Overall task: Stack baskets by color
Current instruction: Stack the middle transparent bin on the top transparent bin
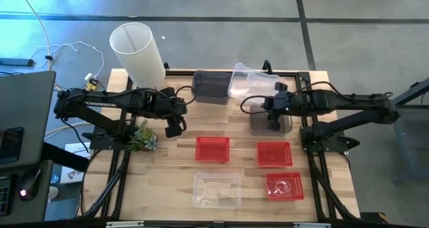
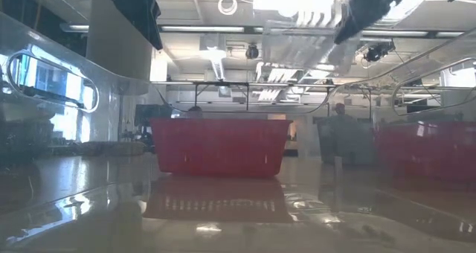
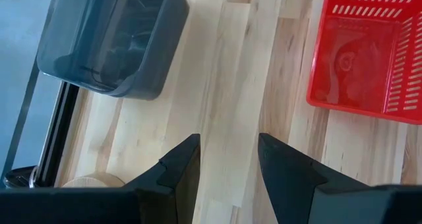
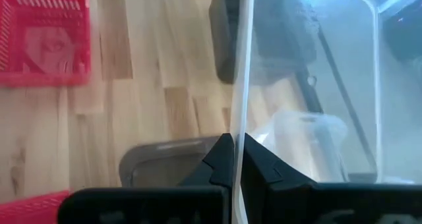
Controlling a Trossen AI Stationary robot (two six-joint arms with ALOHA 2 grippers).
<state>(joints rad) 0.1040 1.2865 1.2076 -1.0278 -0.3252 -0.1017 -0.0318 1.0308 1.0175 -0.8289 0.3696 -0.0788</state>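
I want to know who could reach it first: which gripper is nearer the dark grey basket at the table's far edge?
Left. The open left gripper hovers just beside the dark grey basket, empty. The right gripper, shut on a clear basket, is farther off, beyond that clear one.

The left arm reaches in from 9 o'clock. Its left gripper (image 3: 227, 161) points down with its 2 fingers (image 3: 181, 168) parted and nothing between them. The right arm reaches in from 3 o'clock. Its right gripper (image 4: 232, 159) has its 2 fingers (image 4: 217, 161) pinched together on the thin wall of a clear basket (image 4: 310, 72), held raised.
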